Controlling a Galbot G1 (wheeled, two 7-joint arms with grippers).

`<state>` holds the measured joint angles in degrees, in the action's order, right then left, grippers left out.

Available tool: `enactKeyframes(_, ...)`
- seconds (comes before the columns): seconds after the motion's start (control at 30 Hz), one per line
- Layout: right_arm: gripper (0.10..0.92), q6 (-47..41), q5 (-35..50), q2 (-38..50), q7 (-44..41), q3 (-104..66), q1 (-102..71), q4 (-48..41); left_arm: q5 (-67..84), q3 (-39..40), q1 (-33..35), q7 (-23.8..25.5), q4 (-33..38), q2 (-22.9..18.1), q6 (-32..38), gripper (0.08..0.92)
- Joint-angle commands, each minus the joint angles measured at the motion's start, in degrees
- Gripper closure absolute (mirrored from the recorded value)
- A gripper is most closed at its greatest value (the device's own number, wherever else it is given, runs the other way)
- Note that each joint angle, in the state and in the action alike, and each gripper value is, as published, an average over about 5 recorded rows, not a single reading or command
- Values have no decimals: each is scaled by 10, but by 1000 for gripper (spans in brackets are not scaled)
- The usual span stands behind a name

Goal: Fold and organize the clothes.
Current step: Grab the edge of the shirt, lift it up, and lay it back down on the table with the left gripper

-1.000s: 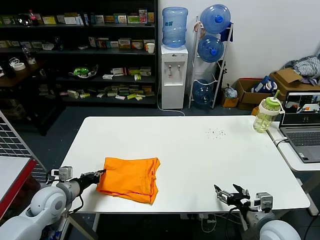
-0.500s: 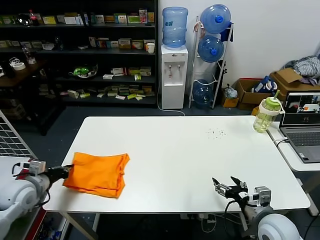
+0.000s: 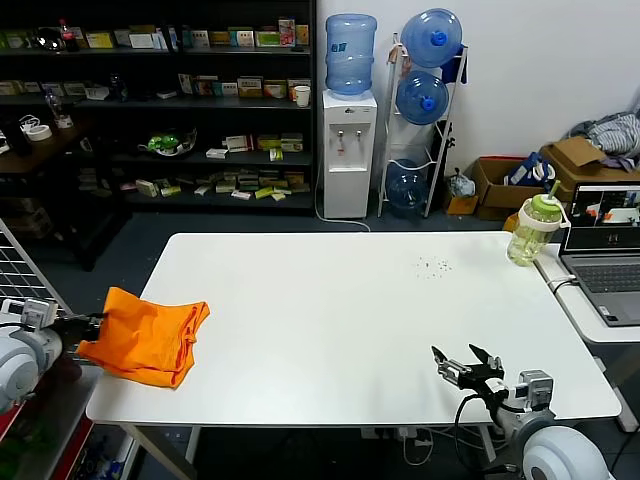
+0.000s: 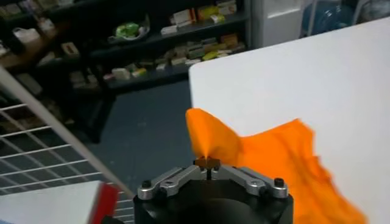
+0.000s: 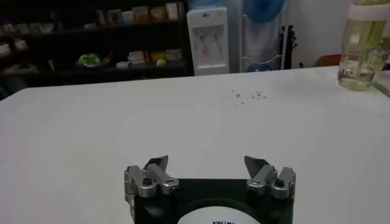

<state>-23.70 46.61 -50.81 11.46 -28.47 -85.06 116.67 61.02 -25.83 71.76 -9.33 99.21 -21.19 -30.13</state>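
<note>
- Left gripper (image 3: pixel 97 321) is off the table's left edge, fingers pinched together on the left edge of the T-shirt (image 3: pixel 148 335); the left wrist view shows the fingertips closed on a raised peak of orange cloth (image 4: pixel 209 141).
- The T-shirt is a folded, rumpled orange bundle at the near-left corner of the table (image 3: pixel 340 310), its left part hanging past the edge where the gripper grips it, the rest lying flat on the white top.
- Behind the table, far left to centre, dark shelves (image 3: pixel 180 100) hold small boxes; a water dispenser (image 3: pixel 346 150) stands just right of them, with a rack of blue bottles (image 3: pixel 425 110) beside it.
- Small dark specks (image 3: pixel 432 265) lie on the far-right part of the table.
- Right gripper (image 3: pixel 466 369) sits low over the near-right part of the table, fingers spread wide with nothing between them; the right wrist view shows bare white top ahead of it (image 5: pixel 209 165).
- A green-lidded bottle (image 3: pixel 529 229) stands at the far-right corner, and a laptop (image 3: pixel 604 245) sits on a side surface just right of it.
</note>
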Motion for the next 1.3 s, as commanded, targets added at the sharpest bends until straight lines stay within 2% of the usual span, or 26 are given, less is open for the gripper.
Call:
enactKeyframes(0.03, 203, -4, -35, -29, 10, -29, -49, 18, 281, 198, -162, -252, 221, -175, -42, 907)
enactKeyframes(0.13, 203, -9, -46, -45, 17, -46, -77, 28, 336, 318, -295, -334, 203, -291, -33, 907)
enactKeyframes(0.2, 203, -11, -51, -55, 19, -60, -94, 34, 344, 377, -360, -355, 165, -356, -25, 907)
enactKeyframes(0.37, 203, -12, -55, -76, 20, -97, -127, 48, 315, 449, -454, -367, 37, -497, -20, 907)
enactKeyframes(0.5, 203, -12, -53, -81, 20, -115, -142, 58, 269, 474, -474, -348, -56, -570, -24, 907)
enactKeyframes(0.63, 203, -11, -50, -81, 20, -124, -149, 62, 226, 491, -469, -330, -97, -599, -26, 907)
enactKeyframes(0.83, 203, -11, -48, -79, 19, -123, -146, 58, 171, 500, -452, -309, -130, -621, -27, 907)
enactKeyframes(1.1, 203, 15, -51, -74, -4, -121, -144, 50, 103, 473, -443, -261, -178, -646, -22, 907)
enactKeyframes(1.2, 203, 60, -87, -69, -49, -121, -137, 40, 92, 443, -422, -230, -162, -645, -9, 876)
enactKeyframes(1.3, 203, 109, -125, -63, -101, -126, -124, 29, 73, 402, -375, -192, -104, -621, 16, 797)
